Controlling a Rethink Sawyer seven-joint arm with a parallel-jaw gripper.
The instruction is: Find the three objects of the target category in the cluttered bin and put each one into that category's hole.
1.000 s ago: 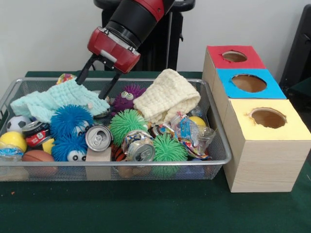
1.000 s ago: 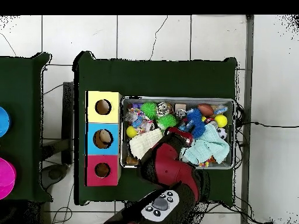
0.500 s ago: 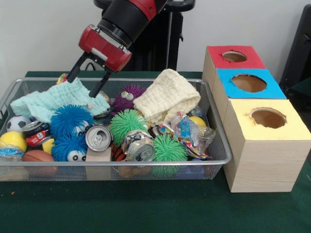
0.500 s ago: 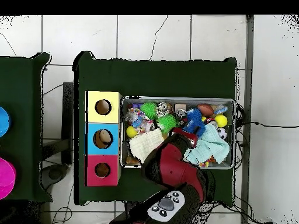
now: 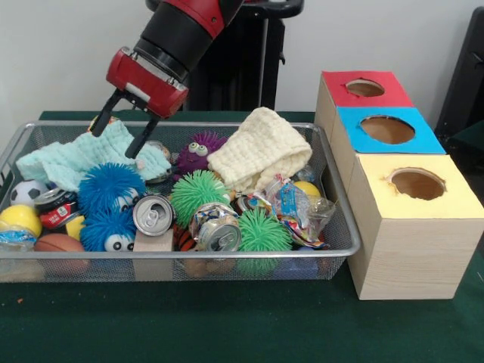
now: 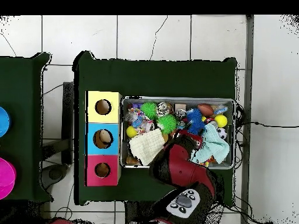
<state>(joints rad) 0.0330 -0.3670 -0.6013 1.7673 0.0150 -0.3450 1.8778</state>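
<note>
Gripper point(image 5: 117, 134) spread apart above mint cloth point(image 5: 91, 157), two green spiky balls point(image 5: 198, 194), three box holes point(image 5: 417, 183)

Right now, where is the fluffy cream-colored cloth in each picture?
Front view: the cream cloth lies at the back right of the wire bin, beside the blue-topped box.
Overhead view: the cream cloth lies at the bin's lower left, next to the blue-topped box.
Shared landmark: the row of three boxes with holes.

A green cloth point(image 5: 227, 325) covers the table; white tiled floor point(image 6: 152, 35) surrounds it.
</note>
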